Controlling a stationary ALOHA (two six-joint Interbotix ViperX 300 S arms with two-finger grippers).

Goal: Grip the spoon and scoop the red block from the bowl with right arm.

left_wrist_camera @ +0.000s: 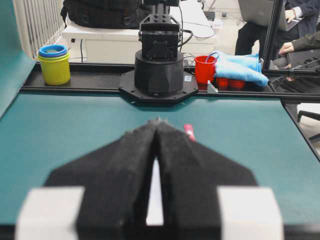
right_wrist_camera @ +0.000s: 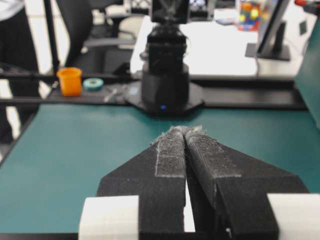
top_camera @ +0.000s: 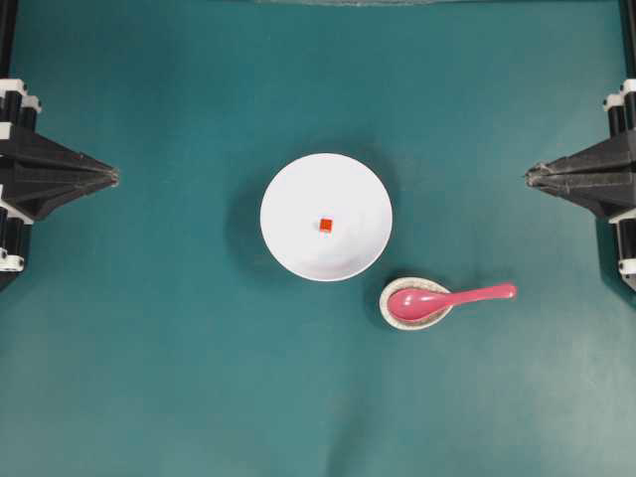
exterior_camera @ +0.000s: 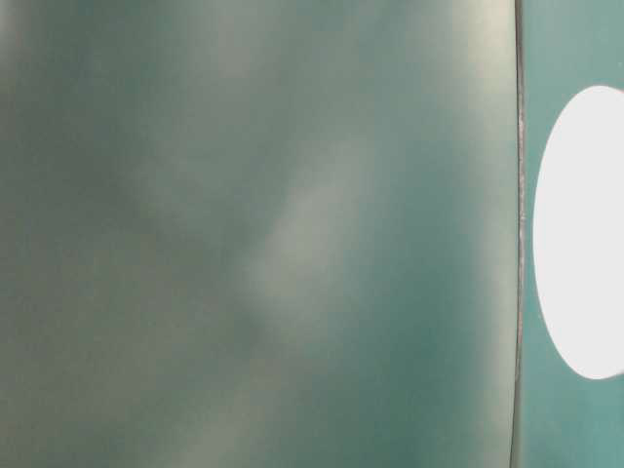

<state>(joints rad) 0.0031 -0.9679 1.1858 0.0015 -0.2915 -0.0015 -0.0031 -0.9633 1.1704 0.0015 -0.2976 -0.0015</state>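
Observation:
The white bowl (top_camera: 326, 217) sits mid-table with the tiny red block (top_camera: 325, 225) inside it. To its lower right the pink spoon (top_camera: 447, 298) rests with its scoop in a small speckled dish (top_camera: 396, 316), handle pointing right. My right gripper (top_camera: 529, 176) is shut and empty at the right edge, well above and right of the spoon handle; its tips (right_wrist_camera: 185, 131) meet in the right wrist view. My left gripper (top_camera: 114, 177) is shut and empty at the left edge, its tips (left_wrist_camera: 157, 121) touching. A bit of the spoon (left_wrist_camera: 189, 132) peeks past the left fingers.
The table-level view is mostly blurred green, with the bowl (exterior_camera: 585, 234) as a white blur at right. Off the table's far edges stand a yellow cup stack (left_wrist_camera: 54, 64), a red cup (left_wrist_camera: 204, 68) and an orange cup (right_wrist_camera: 69, 81).

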